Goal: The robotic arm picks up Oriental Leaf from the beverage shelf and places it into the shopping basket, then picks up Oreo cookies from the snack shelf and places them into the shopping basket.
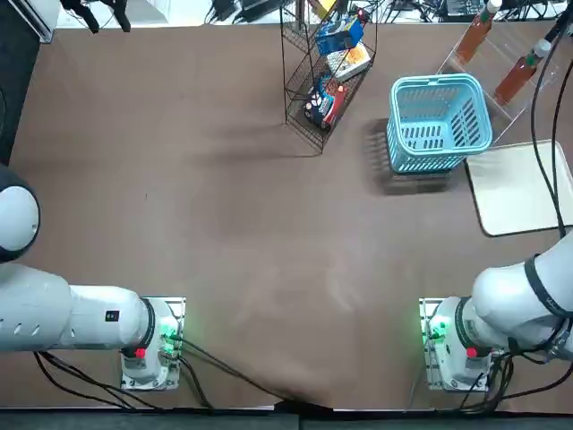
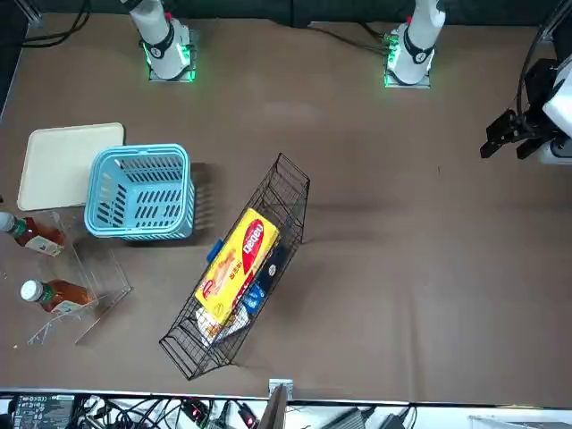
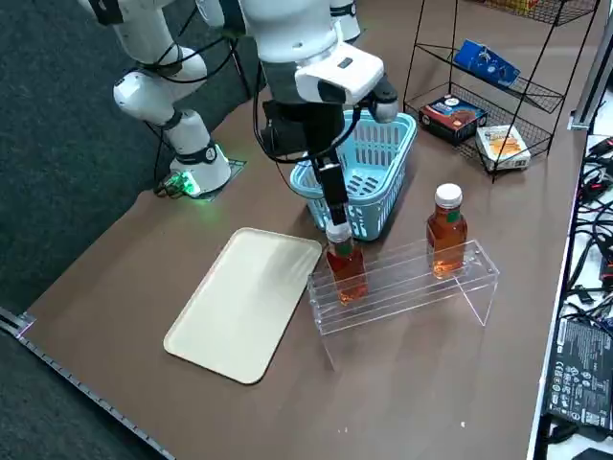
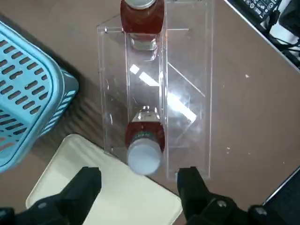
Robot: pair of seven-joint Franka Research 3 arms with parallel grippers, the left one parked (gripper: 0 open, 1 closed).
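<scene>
Above the near end of the clear acrylic rack (image 4: 187, 136), the right gripper (image 4: 139, 180) hangs with its two fingers wide apart and nothing between their pads. It belongs to the working robotic arm (image 3: 297, 48); the wrist view shows the nearer Oriental Leaf (image 4: 144, 157) just ahead of the line joining the fingertips, its white cap toward them and sideways within the gap. The bottle's long axis runs away from the gripper, roughly square to that line, so the fingers look fit to close on it from either side. A second tea bottle (image 3: 446, 235) rests on the same rack, farther from the gripper.

The step in hand seems to be the approach to the nearer bottle, with the whole transfer still to be done. What remains is likely a small advance toward the cap and down, keeping the bottle centred; should one finger drift inward, it could knock the cap or catch the acrylic edge.

The light blue shopping basket (image 1: 439, 121) stands to the rack's left by the robot's sides, making the carry short. Farther left, the black wire rack (image 3: 546, 96) holds a bright blue pack (image 3: 487, 62), probably the Oreo cookies, for later.
</scene>
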